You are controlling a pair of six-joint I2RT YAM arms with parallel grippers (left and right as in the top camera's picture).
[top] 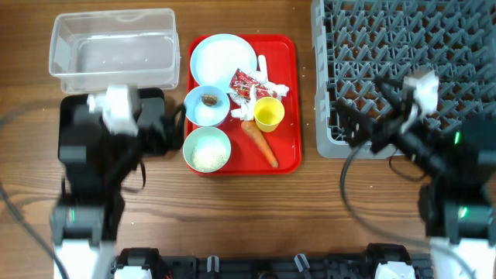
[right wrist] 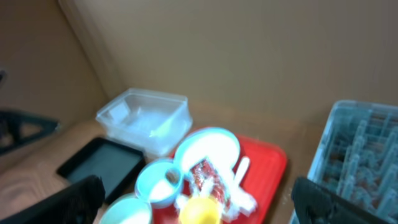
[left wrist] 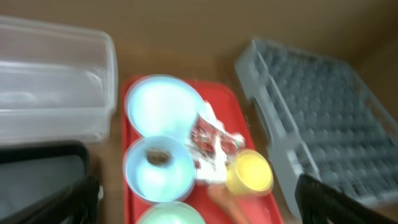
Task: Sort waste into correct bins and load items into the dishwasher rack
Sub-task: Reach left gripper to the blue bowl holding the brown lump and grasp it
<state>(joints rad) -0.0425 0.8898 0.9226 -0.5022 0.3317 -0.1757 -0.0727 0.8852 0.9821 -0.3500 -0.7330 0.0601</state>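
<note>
Bins sit on L side of tabletop point(top: 232, 217): clear tub point(top: 112, 43) at far L, black tray point(right wrist: 102, 163) just nearer, mostly under L arm. L hand point(left wrist: 198, 180) hovers over black tray, fingers spread wide and gripping nothing, facing red serving tray point(top: 294, 101).

Red serving tray is at ctr and carries all waste + dishes.
- Plate point(top: 217, 54): far-L corner.
- Lump bowl point(top: 200, 112): just nearer than plate, along L edge, w/ brown lump point(top: 210, 99) inside.
- Rice bowl point(top: 187, 147): near-L corner, w/ white grains point(top: 208, 153) inside.
- Spoon point(top: 262, 66): just R of plate.
- Wrapper point(top: 246, 81): at plate's near-R rim. Crumpled napkin point(top: 277, 89) is touching it on R.
- Yellow cup point(top: 269, 113): upright, just nearer than wrapper, R of lump bowl.
- Carrot point(top: 261, 142): lies nearer than cup, angled toward near-R.

Dishwasher rack point(top: 349, 46) is on R side of tabletop, apart from red tray. R hand point(right wrist: 196, 183) hangs over rack's near-L part, fingers spread wide, gripping nothing.

Both wrist views are blurred, so fine detail can't be made out there.
</note>
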